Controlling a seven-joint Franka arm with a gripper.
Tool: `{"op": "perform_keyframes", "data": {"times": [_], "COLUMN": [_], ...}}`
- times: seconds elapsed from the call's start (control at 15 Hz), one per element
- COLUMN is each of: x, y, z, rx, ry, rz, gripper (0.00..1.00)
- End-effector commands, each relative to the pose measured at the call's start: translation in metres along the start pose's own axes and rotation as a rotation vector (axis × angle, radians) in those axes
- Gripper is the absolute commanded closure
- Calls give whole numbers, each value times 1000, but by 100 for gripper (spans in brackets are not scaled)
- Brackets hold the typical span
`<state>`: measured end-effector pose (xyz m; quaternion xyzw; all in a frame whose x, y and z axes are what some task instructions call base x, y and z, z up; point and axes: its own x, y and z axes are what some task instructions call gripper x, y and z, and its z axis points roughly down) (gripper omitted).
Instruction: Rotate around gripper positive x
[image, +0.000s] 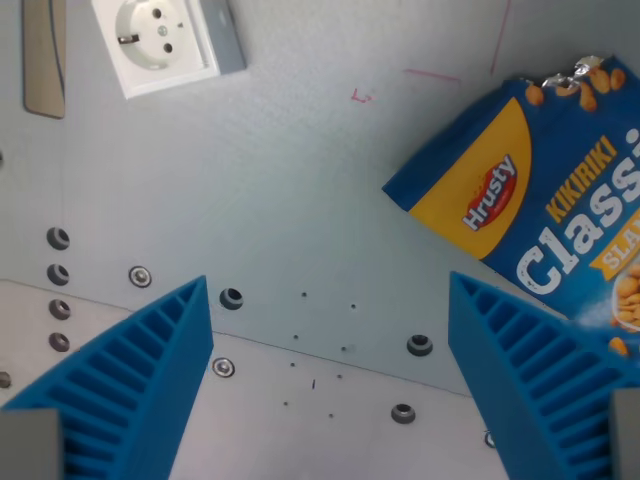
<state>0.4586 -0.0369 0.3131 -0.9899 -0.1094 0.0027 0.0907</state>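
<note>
My gripper (330, 300) is open, its two blue ribbed fingers (150, 370) rising from the bottom corners of the wrist view with only bare grey surface between them. A blue and yellow Hrusty Kikiriki Classic snack bag (530, 190) lies flat at the wrist view's right, tilted, partly cut off by the frame edge. The right finger's tip sits just below the bag's lower edge and overlaps it slightly in the picture. Nothing is held.
A white wall socket on a grey plate (165, 40) lies at the top left. A beige strip (45, 55) runs along the far left edge. Several bolts and holes (231, 298) dot the grey table (300, 180); faint red pen marks (362, 96) show near the top.
</note>
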Motion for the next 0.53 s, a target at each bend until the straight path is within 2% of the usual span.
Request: {"op": "perform_keyframes", "data": {"times": [0.07,0.53], "x": [4,4], "y": [6,6], "z": [-7,-7], "rx": [249,342], "ry": [-30,-31], "rz": [-20,-18], "gripper": [0,0]}}
